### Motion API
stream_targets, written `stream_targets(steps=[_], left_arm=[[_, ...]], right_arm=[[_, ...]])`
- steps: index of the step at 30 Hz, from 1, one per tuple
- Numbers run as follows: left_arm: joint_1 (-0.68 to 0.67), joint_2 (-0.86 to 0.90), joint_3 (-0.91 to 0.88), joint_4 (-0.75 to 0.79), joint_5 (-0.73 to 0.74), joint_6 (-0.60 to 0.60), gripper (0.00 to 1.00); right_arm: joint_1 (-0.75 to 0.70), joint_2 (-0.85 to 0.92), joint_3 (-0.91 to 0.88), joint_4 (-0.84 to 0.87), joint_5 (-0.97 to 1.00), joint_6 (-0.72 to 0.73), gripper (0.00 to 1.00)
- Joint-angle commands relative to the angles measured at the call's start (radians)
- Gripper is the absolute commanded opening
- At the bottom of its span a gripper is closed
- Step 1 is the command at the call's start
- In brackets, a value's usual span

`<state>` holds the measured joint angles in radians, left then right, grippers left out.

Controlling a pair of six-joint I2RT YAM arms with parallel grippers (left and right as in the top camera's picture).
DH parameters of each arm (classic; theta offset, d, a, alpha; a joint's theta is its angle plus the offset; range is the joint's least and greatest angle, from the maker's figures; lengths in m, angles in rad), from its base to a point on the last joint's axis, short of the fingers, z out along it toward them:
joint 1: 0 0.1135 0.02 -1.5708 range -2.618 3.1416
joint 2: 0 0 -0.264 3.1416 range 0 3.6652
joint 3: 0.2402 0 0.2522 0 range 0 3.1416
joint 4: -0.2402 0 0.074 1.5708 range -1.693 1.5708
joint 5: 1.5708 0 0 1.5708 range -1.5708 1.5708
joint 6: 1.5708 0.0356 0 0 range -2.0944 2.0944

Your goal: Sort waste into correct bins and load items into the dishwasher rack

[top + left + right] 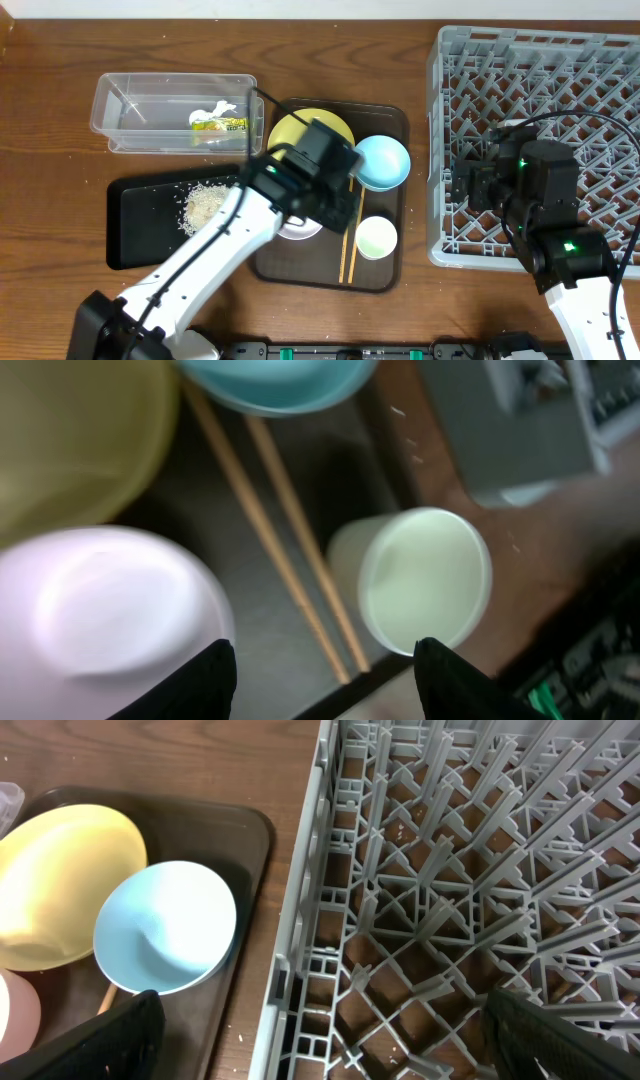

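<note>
Left wrist view
- Left claw (325, 682): fingers (208, 685) apart, nothing between them, hanging over the brown tray (330, 470).
- Chopsticks (290, 550): two, side by side on the tray, running from below the gap out ahead of the claw.
- White bowl (100, 620): just beside one fingertip.
- Cup (425, 580): just ahead of the other fingertip, mouth up, pale green inside.
- Blue bowl (280, 385) and yellow plate (70, 440): farther ahead of the claw; everything here is blurred.

Right wrist view
- Right claw (320, 1035): fingers (125, 1035) spread wide, gripping nothing.
- Rack (450, 870): under the claw and stretching ahead of it, its grey wall passing between the fingers.
- Blue bowl, yellow plate: off to one side of the claw, beyond the rack wall, on the brown tray.

Overhead view
- Clear tub (120, 110): well apart from both claws; the snack wrapper (222, 125) and white scrap (212, 110) lie inside.
- Black tray (140, 240): beside the left arm, the rice bits (205, 205) piled on it.
- Right arm (545, 180): over the rack's edge nearest the brown tray.
</note>
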<state>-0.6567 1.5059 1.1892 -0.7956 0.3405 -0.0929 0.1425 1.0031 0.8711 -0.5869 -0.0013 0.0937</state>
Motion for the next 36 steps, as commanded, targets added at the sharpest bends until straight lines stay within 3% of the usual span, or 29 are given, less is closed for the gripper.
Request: stream_targets(steps=[1, 9, 11, 13, 14, 22, 29, 32, 36], left_arm=[[-0.052, 0.045, 0.006, -0.003, -0.033, 0.008, 0.60], [-0.102, 0.207, 0.006, 0.015, -0.043, 0.004, 0.57], [-0.101, 0.238, 0.006, 0.023, -0.043, 0.005, 0.43], [-0.099, 0.245, 0.006, 0.032, -0.043, 0.004, 0.10], [-0.098, 0.245, 0.007, 0.039, -0.043, 0.004, 0.06], [-0.048, 0.177, 0.051, 0.008, -0.035, -0.019, 0.06], [0.158, -0.013, 0.059, 0.063, -0.026, -0.128, 0.06], [0.294, -0.043, 0.058, 0.150, 0.125, -0.172, 0.06], [0.444, -0.006, 0.058, 0.290, 0.480, -0.257, 0.06]], right_arm=[[0.008, -0.008, 0.024, 0.000, -0.003, -0.013, 0.99], [0.008, -0.008, 0.024, -0.006, -0.003, -0.013, 0.99], [0.008, -0.008, 0.024, -0.011, -0.003, -0.013, 0.99], [0.008, -0.008, 0.024, -0.016, -0.003, -0.013, 0.99], [0.008, -0.008, 0.024, -0.016, -0.001, -0.013, 0.99], [0.008, -0.008, 0.024, -0.018, 0.054, -0.012, 0.99], [-0.011, -0.002, 0.024, -0.003, 0.163, 0.029, 0.99], [-0.019, 0.018, 0.024, 0.000, 0.047, 0.018, 0.99], [-0.018, 0.071, 0.024, 0.022, -0.333, -0.092, 0.99]])
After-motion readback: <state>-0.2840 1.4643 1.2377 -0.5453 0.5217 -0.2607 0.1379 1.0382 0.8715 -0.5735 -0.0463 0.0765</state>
